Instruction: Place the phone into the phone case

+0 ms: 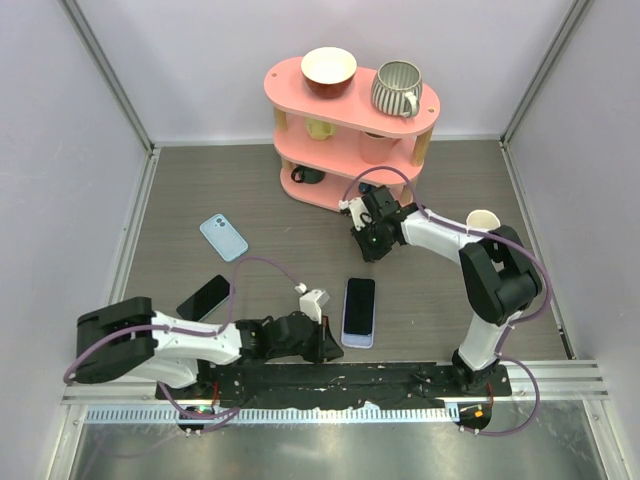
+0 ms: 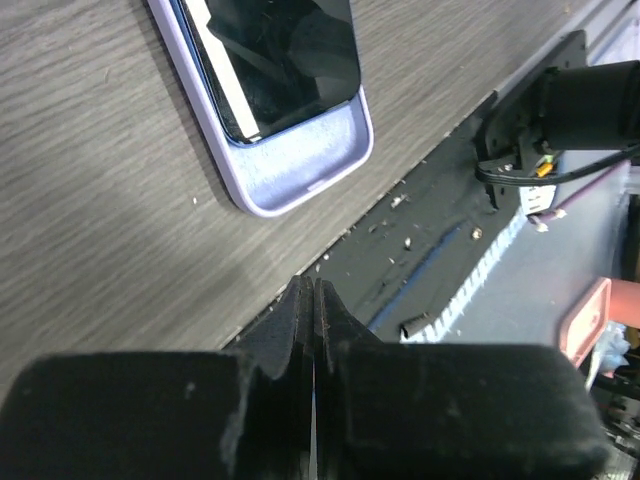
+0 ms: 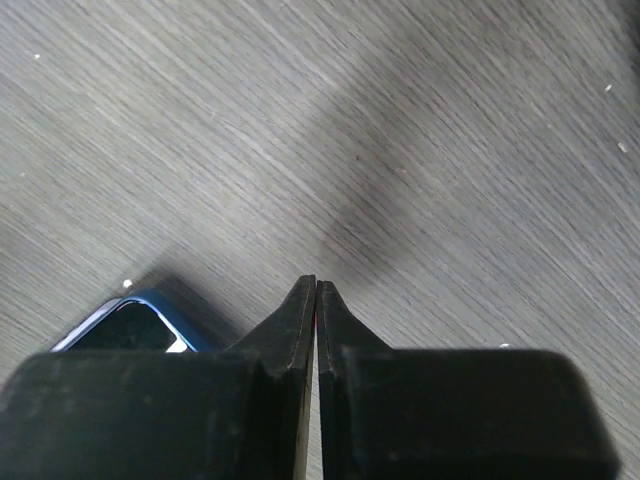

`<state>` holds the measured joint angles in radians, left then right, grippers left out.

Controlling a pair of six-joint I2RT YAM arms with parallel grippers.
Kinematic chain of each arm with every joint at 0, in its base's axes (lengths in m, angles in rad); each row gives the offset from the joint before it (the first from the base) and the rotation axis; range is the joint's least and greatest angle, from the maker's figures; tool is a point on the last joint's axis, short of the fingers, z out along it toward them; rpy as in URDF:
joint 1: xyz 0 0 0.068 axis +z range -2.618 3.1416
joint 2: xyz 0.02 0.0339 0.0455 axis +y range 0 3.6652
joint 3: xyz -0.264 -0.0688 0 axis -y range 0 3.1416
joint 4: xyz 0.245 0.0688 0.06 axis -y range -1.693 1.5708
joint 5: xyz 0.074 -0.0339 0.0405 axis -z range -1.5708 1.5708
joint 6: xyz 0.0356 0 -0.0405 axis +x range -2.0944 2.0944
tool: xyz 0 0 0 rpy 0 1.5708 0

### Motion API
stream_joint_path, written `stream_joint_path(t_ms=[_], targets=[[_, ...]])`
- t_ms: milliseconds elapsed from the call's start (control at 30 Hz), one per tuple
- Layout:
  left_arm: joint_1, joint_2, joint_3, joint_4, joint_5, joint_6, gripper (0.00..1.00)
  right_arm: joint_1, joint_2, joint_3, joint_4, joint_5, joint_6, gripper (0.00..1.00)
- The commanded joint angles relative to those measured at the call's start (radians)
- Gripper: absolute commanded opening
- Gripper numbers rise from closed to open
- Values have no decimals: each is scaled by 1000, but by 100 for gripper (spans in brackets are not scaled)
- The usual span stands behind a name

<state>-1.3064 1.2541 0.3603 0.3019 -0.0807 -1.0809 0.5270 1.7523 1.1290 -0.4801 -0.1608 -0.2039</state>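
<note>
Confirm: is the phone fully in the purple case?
Not fully: the phone lies in the case, but bare case floor shows beyond its end.

The phone (image 2: 290, 60), dark screen up, lies flat in the lavender case (image 2: 310, 165) near the front edge of the table (image 1: 250, 190), shifted toward the far end. 1 bare strip of case shows at the near end.

Phone (image 1: 359, 303) on case (image 1: 356, 341), before shelf (image 1: 290, 82)

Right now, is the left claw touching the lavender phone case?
Apart. The left wrist view shows a strip of wooden table between the shut left claw and the lavender phone case.
</note>
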Motion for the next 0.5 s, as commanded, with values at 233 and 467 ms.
stream_joint_path(t_ms=[233,467], targets=[[-33,180,98,175,-28,78,0,-12,26,12,24,-20,60,5],[-39,246,144,123,-39,79,0,-15,3,-15,47,4,130,4]])
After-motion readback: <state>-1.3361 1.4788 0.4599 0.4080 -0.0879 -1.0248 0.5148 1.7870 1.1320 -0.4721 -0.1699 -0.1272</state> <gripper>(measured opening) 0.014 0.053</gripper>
